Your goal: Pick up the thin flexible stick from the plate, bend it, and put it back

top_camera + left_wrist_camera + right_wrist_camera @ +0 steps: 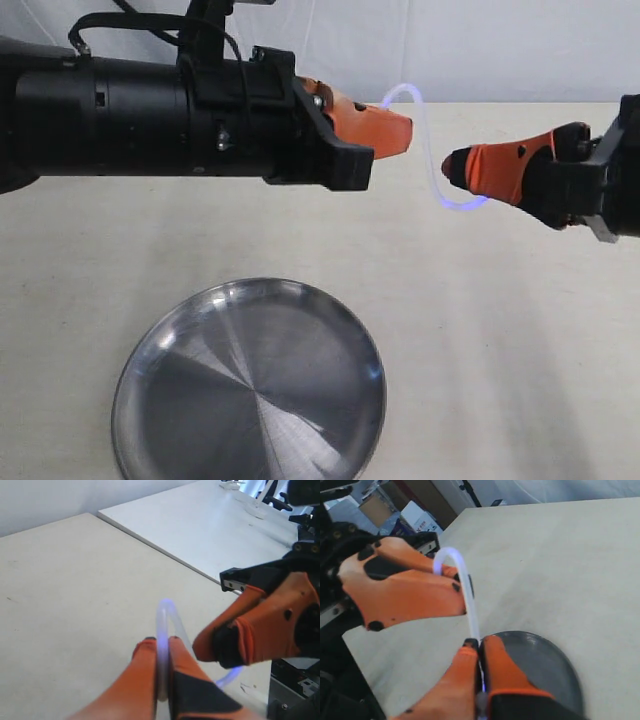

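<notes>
Plain beige surface, white wall behind it. The thin flexible stick is up in the air, well clear of the plate, curled into an S between the two arms. The left gripper is clamped on one end and the right gripper is pinching the other, tips nearly facing each other. The plate sits below, more under the left arm, so I'd guess that side lowers it in. Can't see the stick's ends, they're buried inside the jaws.
</notes>
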Robot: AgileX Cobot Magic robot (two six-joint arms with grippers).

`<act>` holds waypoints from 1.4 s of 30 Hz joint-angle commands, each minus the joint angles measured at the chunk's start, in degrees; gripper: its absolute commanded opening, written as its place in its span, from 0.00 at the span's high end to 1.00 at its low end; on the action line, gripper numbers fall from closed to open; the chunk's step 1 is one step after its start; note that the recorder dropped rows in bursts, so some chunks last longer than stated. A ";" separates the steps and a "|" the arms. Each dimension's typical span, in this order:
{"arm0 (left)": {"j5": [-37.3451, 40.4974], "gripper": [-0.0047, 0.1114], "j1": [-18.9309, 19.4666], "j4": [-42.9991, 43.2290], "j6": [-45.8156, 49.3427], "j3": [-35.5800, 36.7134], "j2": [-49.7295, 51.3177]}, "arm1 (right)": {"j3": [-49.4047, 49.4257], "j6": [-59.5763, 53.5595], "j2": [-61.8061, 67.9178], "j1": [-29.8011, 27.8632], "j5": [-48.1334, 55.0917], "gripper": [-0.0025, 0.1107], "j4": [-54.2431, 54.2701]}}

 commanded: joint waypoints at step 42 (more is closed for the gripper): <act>9.06 0.96 -0.26 -0.44 0.30 -1.34 0.35 | -0.20 -0.34 5.34 11.56 -3.42 0.99 2.21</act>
